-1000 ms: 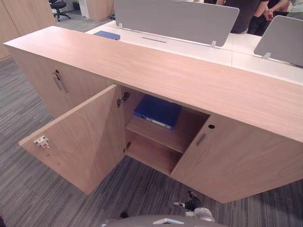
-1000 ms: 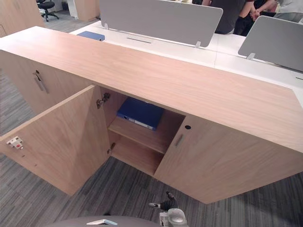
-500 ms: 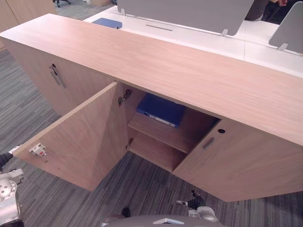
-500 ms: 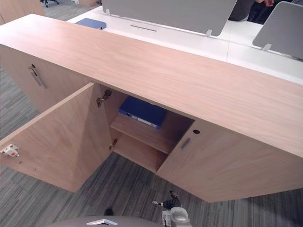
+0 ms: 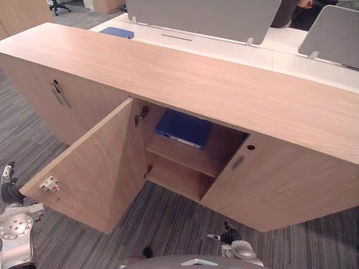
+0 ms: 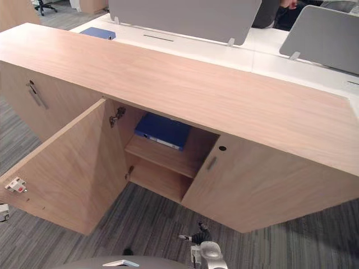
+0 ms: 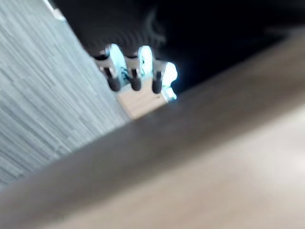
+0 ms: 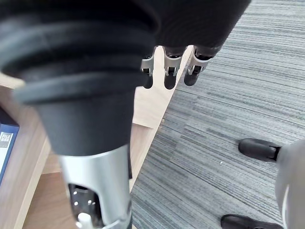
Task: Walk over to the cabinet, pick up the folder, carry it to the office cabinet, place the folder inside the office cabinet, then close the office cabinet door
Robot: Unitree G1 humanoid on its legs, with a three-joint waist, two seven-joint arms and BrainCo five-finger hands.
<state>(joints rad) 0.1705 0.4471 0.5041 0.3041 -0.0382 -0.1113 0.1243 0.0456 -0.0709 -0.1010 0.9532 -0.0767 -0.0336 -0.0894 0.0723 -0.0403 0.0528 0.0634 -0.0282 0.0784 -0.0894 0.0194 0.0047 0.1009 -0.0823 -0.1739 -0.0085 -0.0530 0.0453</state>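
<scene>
The blue folder (image 5: 184, 129) lies flat on the upper shelf inside the wooden office cabinet (image 5: 213, 84). The cabinet's door (image 5: 95, 168) stands swung wide out to the left, with a white latch (image 5: 49, 183) near its outer edge. My left hand (image 5: 9, 190) is low at the left, just beside that outer edge, and its fingers (image 7: 133, 78) look straight in the left wrist view, with the door's wood right before them. My right hand (image 5: 227, 235) hangs low in front of the cabinet, its fingers (image 8: 167, 71) relaxed and holding nothing.
The cabinet's right door (image 5: 280, 185) is closed, and another closed door with a handle (image 5: 59, 95) is at the left. A second blue folder (image 5: 116, 32) lies on the white desk behind, among grey dividers (image 5: 202, 17). A person (image 5: 291, 11) stands far back. Grey carpet (image 5: 168, 224) lies below.
The camera has shifted. My left arm has come up into view at the lower left beside the open door's edge. The folder and the door have not moved.
</scene>
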